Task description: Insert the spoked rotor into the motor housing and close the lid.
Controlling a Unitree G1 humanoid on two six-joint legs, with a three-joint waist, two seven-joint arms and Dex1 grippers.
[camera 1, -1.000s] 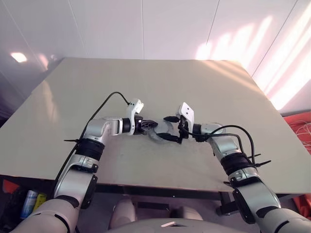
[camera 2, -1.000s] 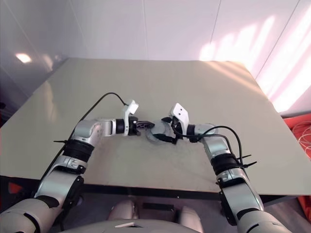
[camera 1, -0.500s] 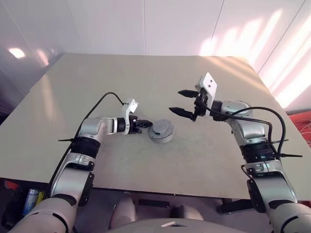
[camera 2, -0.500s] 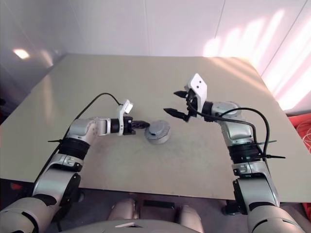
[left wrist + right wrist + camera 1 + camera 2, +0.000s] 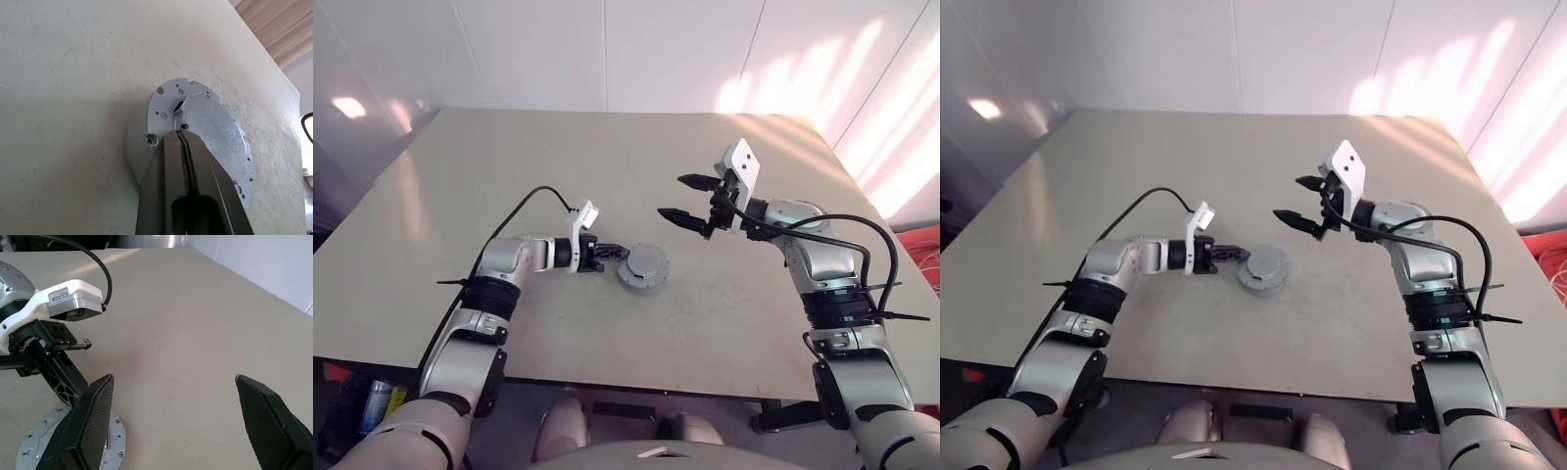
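The motor housing point(image 5: 642, 266) lies flat on the table, its grey lid point(image 5: 215, 132) down over it, above a pale flange with holes point(image 5: 164, 105). The spoked rotor is hidden. My left gripper point(image 5: 615, 253) is shut, low over the table on the housing's left. In the left wrist view its fingertips point(image 5: 180, 128) rest on the lid's rim. My right gripper point(image 5: 690, 199) hangs open, with nothing in it, well above the table, up and to the right of the housing. The right wrist view shows its fingers point(image 5: 95, 421) spread wide, with the housing point(image 5: 39, 450) and the left gripper point(image 5: 49, 362) below.
The beige table point(image 5: 607, 157) reaches to white walls behind. Its front edge runs beneath my arms. On the floor stand cans point(image 5: 374, 406) at the lower left, and cables point(image 5: 922, 257) lie beyond the table's right edge.
My right gripper left the housing and rose up and to the right, staying open. The lid now lies flat. My left gripper stayed at the housing's edge. The head camera also shifted.
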